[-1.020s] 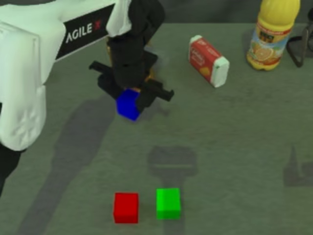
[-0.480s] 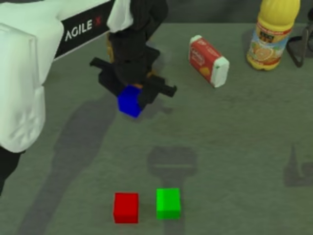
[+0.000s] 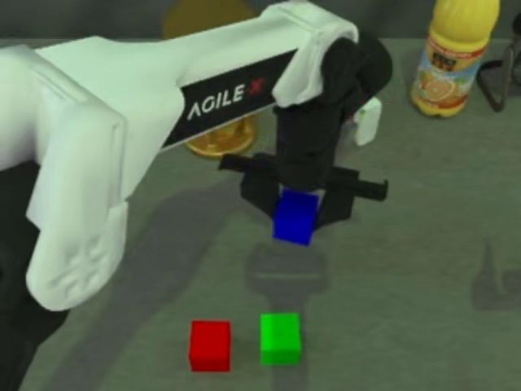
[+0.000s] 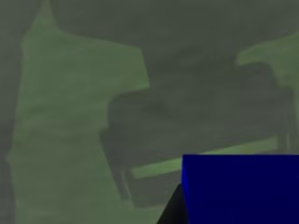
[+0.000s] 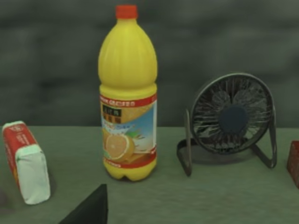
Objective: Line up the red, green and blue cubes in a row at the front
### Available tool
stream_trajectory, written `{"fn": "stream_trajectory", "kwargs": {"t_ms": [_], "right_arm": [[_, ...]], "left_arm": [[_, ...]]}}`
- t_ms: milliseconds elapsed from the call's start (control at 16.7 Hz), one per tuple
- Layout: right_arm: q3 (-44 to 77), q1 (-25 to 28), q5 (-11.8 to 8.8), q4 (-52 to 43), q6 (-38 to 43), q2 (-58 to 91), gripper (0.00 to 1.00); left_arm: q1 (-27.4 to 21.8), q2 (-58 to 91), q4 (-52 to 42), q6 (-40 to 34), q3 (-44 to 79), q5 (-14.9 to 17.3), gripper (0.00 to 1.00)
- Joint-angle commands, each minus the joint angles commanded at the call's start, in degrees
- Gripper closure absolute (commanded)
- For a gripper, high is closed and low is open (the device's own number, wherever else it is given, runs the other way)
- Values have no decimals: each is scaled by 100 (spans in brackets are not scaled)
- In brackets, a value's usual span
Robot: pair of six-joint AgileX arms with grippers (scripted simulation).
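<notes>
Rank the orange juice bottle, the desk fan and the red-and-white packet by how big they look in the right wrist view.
1. orange juice bottle
2. desk fan
3. red-and-white packet, though the picture's edge cuts it off

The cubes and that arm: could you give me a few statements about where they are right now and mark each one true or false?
1. The left gripper holds the blue cube. True.
2. The red cube lies right of the green cube. False: it lies to its left.
3. The blue cube rests in the row. False: it is held behind the other two.
4. A juice bottle stands at the back right. True.
</notes>
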Motion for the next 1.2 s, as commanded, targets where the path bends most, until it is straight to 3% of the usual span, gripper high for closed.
{"fn": "stream_trajectory", "kwargs": {"t_ms": [300,480,900,1200], "right_arm": [[0,0,0,0,0,0,0],[0,0,0,0,0,0,0],[0,0,0,0,0,0,0],[0,0,0,0,0,0,0]], "left_arm": [[-1070,-268,-17,-2217,-315,-46,100],[-1495,-453,27,-3004,-464,-77,100],[-1609,-501,68,-3226,-516,-86,100],[-1617,-331,875,-3223,-1130,-82,100]]}}
